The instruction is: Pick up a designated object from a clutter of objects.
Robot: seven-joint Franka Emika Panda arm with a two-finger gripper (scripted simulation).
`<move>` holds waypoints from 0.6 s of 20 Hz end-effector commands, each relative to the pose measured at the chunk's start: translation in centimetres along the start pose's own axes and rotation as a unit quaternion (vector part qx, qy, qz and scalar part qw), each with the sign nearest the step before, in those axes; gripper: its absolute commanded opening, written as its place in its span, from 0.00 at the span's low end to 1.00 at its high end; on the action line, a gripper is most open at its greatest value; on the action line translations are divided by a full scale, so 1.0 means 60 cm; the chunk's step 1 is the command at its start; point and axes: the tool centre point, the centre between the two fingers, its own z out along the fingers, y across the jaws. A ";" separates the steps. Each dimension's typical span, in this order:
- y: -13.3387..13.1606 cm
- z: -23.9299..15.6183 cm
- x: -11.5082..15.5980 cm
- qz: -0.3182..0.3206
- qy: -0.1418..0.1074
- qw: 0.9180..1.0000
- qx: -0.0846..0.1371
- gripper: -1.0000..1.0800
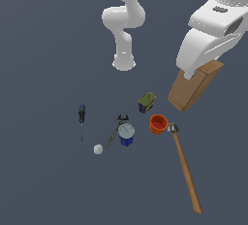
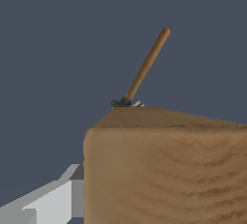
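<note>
The designated object is a plain tan-brown box [image 1: 190,92], the bulkiest item here. It leans tilted at the exterior view's right, beyond the clutter of objects. My gripper [image 1: 197,72] comes down over its upper end and is shut on it. In the wrist view the box [image 2: 169,170] fills the lower part of the picture, and one grey finger [image 2: 53,201] lies against its side. The other finger is hidden behind the box.
Close to the box lie an orange cup [image 1: 158,124], a small green-yellow box [image 1: 147,102] and a wooden-handled hammer [image 1: 186,170]. Further toward the exterior view's left are a blue can [image 1: 126,134], black wrench [image 1: 116,129], white ball [image 1: 98,149] and screwdriver [image 1: 82,117]. The arm's base [image 1: 124,61] stands behind.
</note>
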 end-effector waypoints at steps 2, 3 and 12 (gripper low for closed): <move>-0.016 -0.030 0.025 0.000 0.004 1.000 -0.002 0.00; -0.020 -0.035 0.030 0.000 0.004 1.000 -0.002 0.00; -0.040 -0.063 0.061 0.000 0.004 1.000 -0.002 0.00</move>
